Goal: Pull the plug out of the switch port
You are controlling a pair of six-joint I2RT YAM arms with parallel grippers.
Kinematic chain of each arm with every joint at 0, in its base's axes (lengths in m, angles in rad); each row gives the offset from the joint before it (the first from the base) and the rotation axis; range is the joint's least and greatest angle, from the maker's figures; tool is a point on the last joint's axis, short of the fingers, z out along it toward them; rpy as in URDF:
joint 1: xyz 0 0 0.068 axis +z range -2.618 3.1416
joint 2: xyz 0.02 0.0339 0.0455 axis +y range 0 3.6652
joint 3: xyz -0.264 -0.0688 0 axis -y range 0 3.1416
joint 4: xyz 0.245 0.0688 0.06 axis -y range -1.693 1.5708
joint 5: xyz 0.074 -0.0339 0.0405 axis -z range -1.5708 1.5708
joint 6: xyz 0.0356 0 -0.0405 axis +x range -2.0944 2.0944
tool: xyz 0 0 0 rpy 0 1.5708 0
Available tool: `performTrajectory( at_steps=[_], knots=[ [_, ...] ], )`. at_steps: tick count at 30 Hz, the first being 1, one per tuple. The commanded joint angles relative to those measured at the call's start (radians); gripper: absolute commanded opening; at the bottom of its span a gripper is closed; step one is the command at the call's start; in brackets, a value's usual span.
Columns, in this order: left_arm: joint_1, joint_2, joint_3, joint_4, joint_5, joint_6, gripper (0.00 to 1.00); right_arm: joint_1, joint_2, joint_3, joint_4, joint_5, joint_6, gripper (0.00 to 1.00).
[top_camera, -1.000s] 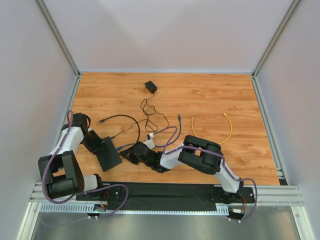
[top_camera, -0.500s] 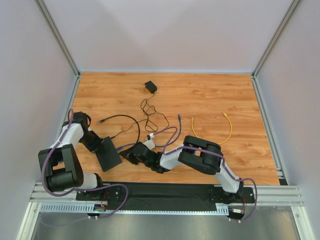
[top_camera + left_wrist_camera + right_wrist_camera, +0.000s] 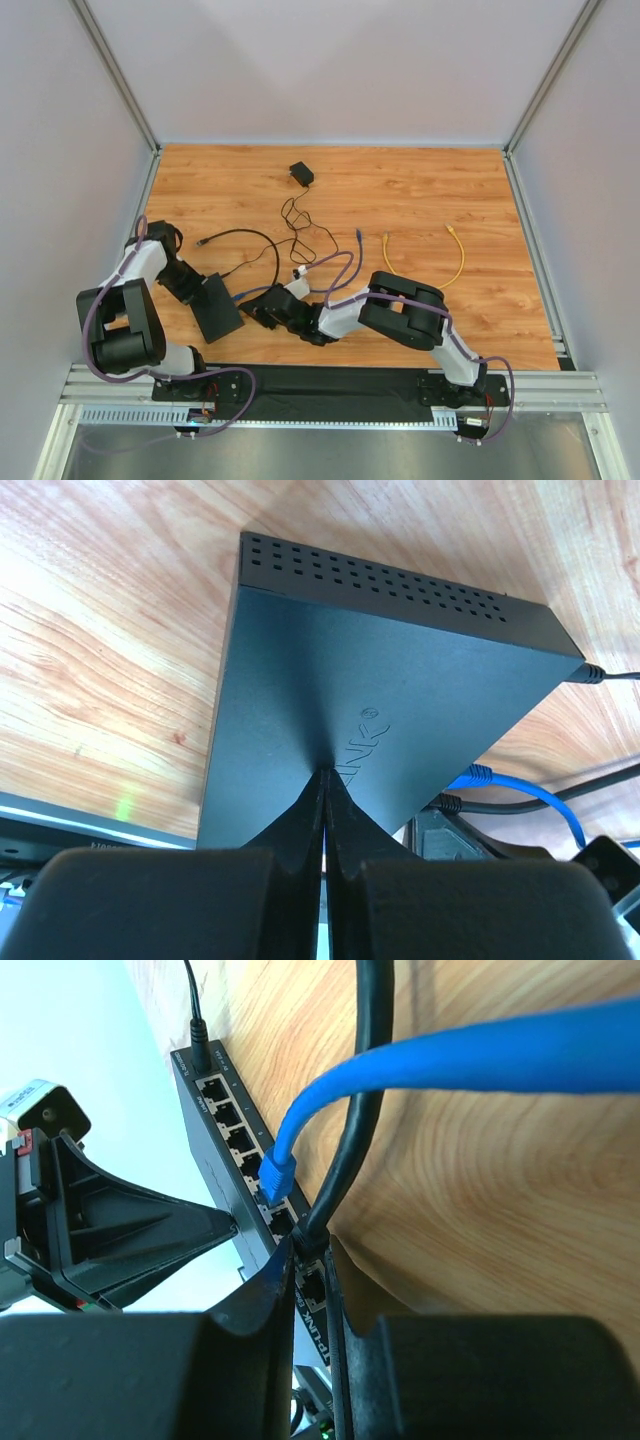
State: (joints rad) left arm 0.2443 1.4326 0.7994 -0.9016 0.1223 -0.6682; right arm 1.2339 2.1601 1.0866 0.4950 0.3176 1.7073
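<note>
Plug [image 3: 312, 1228], black and small, sits in a socket on the thin edge of the switch [image 3: 380, 680]. The switch lies flat on the wooden table [image 3: 90, 610], near the front left corner. A blue plug [image 3: 274, 1173] sits in a socket close beside it.

The right gripper [image 3: 308, 1260] has its two fingers on either side of the plug and looks to be pinching it. The left gripper [image 3: 322, 775] has its fingers pressed together, holding nothing. Its tip seems to rest on the flat top of the switch.

I think the plug is hard, light plastic. It may have a tiny clip that locks it in, but I cannot see one. If it has one, the clip needs a squeeze before the plug will come out. The best place to hold it is the hard body right at the socket, where the fingers are now. The black cord [image 3: 370, 1080] is soft and bendy, so pulling on it could hurt it.

The switch looks light and smooth, so I think it would slide along the wood with the plug. Pushing down on its top should hold it in place. The pull should go straight out from the socket. The blue cord [image 3: 450, 1060] runs close by and could get bumped.
</note>
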Motion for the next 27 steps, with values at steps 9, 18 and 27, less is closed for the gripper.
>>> performTrajectory(
  at_steps=[9,18,27],
  knots=[
    [-0.003,0.068,-0.051,0.035,-0.259,-0.004,0.00,-0.037,-0.032,-0.134,0.115,0.061,-0.035,0.00],
    [-0.039,0.019,-0.040,0.021,-0.253,-0.004,0.00,-0.030,-0.131,-0.198,0.113,0.046,-0.191,0.00],
    [-0.062,-0.161,-0.048,0.050,-0.190,0.009,0.00,-0.010,-0.262,-0.229,-0.021,-0.035,-0.382,0.00]
  ],
)
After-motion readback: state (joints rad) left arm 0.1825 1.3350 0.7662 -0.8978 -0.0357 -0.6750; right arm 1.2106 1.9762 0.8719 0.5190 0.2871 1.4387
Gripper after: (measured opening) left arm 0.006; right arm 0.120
